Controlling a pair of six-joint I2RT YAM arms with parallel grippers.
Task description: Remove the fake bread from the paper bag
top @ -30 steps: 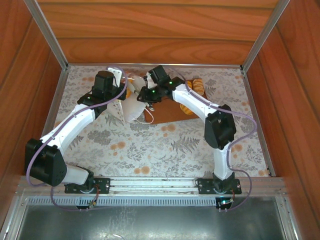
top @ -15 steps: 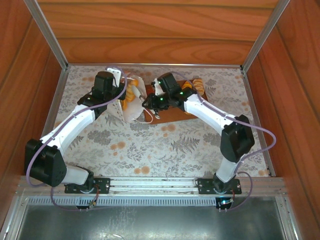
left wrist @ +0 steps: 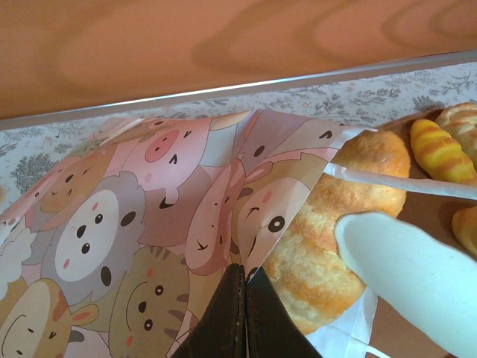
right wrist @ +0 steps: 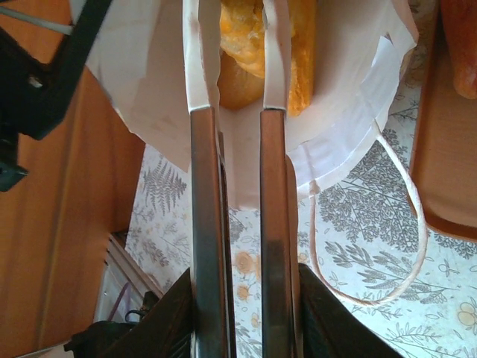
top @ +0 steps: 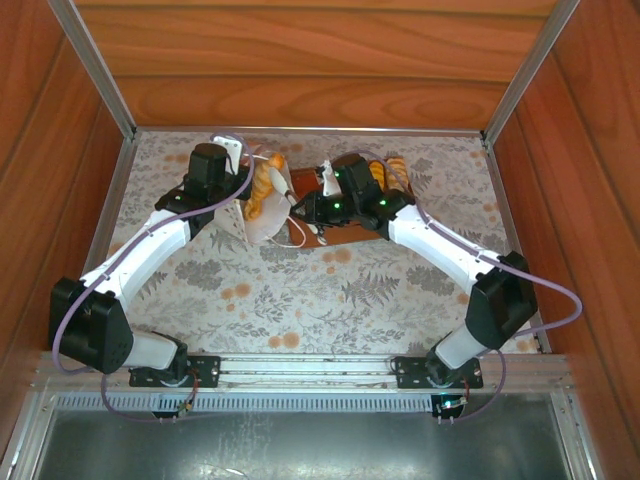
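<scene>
Left pincer (left wrist: pixel 244 298) was pinched shut on the paper bag (left wrist: pixel 112 239) wall; right pincer (right wrist: pixel 238 19), narrowly parted and empty, was drawing back from the mouth, leaving the loaf (left wrist: pixel 320 246) inside.

Both arms reach forward and converge, left pincer (left wrist: pixel 242 298) pinched closed, right pincer (right wrist: pixel 238 30) narrowly parted.

The counter (top: pixel 300 300) has a pale covering printed with grey ferns and orange flowers. A flat brown board (top: pixel 343 238) lies near its far edge. Wooden walls (top: pixel 320 70) framed by metal rails (top: pixel 310 131) enclose it on three sides.
</scene>
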